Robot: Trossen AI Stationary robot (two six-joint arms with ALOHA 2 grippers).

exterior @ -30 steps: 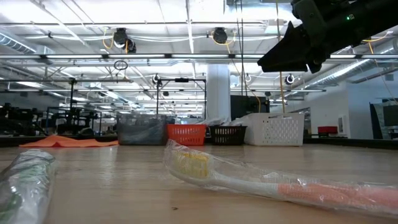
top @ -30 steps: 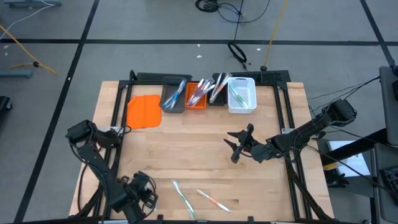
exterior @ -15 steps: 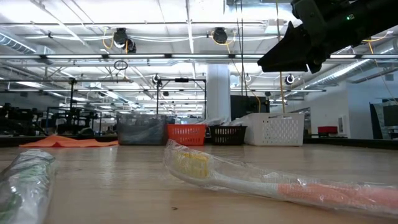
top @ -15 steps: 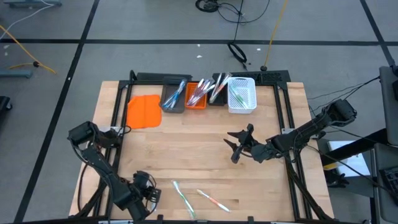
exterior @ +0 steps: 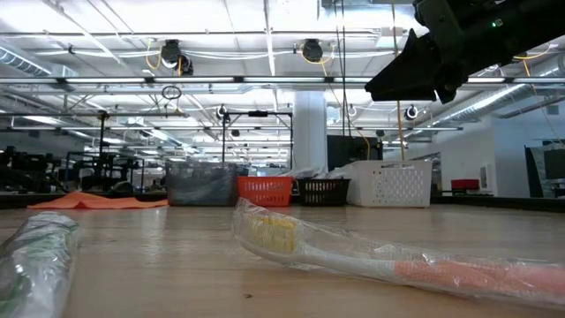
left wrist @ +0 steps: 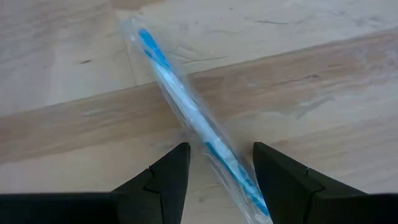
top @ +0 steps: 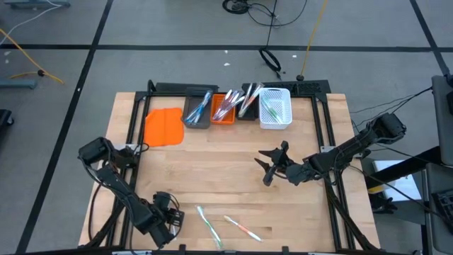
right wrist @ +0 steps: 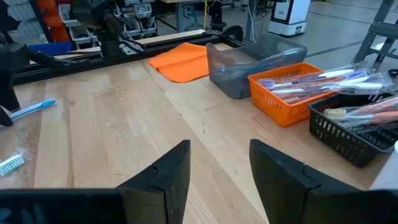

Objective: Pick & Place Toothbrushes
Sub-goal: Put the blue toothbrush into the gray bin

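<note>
Only the left arm has shifted since a second ago, sliding its tool (top: 164, 218) a bit closer to the loose toothbrushes at the bench's (top: 212, 163) near edge, while the right arm hasn't budged. Left tool's fingers (left wrist: 163, 177) are spread open with nothing gripped, and a wrapped blue toothbrush (left wrist: 189, 118) lies flat on the wood running right between them, so it looks lined up for a pick. Two more wrapped ones, a green-accented toothbrush (top: 206, 224) and a pink-accented toothbrush (top: 241, 227), lie just past the left tool, away from the bench's left edge. Right tool (top: 272, 164) hangs open and empty above the middle of the bench, short of the row of bins: grey bin (top: 197, 111), orange bin (top: 224, 108), black bin (top: 248, 104) and white mesh bin (top: 275, 109), which already hold brushes. My guess is the step is closing in for a grasp; next it needs to drop lower, pinch the handle through the slippery wrapper, then carry it to a bin.
</note>
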